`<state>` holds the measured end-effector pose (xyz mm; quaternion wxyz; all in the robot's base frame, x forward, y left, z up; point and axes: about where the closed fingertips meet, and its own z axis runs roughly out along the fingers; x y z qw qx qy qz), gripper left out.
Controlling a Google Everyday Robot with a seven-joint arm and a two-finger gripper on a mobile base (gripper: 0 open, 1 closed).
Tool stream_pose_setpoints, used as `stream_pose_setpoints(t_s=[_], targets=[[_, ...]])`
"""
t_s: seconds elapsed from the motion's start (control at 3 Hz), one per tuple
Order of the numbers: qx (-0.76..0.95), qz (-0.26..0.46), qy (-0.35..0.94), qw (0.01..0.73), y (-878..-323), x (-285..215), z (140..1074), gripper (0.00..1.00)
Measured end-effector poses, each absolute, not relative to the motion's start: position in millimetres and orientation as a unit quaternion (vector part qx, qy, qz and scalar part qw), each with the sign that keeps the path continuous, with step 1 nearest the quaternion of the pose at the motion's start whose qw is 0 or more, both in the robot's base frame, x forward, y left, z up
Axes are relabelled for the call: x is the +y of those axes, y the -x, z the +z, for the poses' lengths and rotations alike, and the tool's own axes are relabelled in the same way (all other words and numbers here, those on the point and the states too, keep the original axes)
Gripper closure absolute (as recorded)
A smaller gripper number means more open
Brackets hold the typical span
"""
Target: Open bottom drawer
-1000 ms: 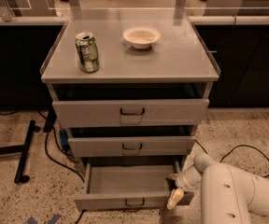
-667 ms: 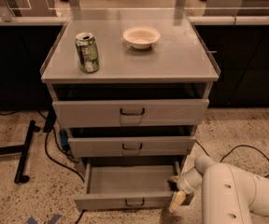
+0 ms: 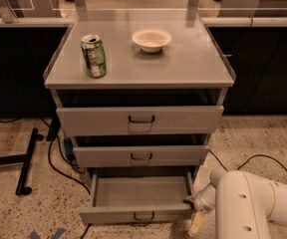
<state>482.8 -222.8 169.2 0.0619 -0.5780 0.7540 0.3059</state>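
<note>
- Nothing on the grey cabinet (image 3: 183, 59) has shifted since a second ago; only the white arm (image 3: 255, 205) has sunk slightly.
- Lowest, the bottom drawer (image 3: 138, 195) stands well out, so the task looks essentially done.
- Just beside its right front corner hangs the gripper (image 3: 195, 219); its spread is wide.
- Behind the arm, the floor (image 3: 253, 138) offers retreat room, crossed by a black cable (image 3: 263, 158).

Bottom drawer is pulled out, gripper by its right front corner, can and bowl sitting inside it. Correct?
Not quite. The camera view shows the can and bowl on top of the cabinet, not in the bottom drawer. That drawer is pulled out, with the gripper by its right front corner.
</note>
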Motion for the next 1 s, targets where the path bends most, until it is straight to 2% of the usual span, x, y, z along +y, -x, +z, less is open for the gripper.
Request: stream_pose_setpoints(t_s=[0.33,1.0], targets=[[0.748,0.309,0.586,0.036,-468.6,-231.7,172.5,0.19],[0.735,0.317,0.599,0.005,-449.9,-241.3,185.9,0.66]])
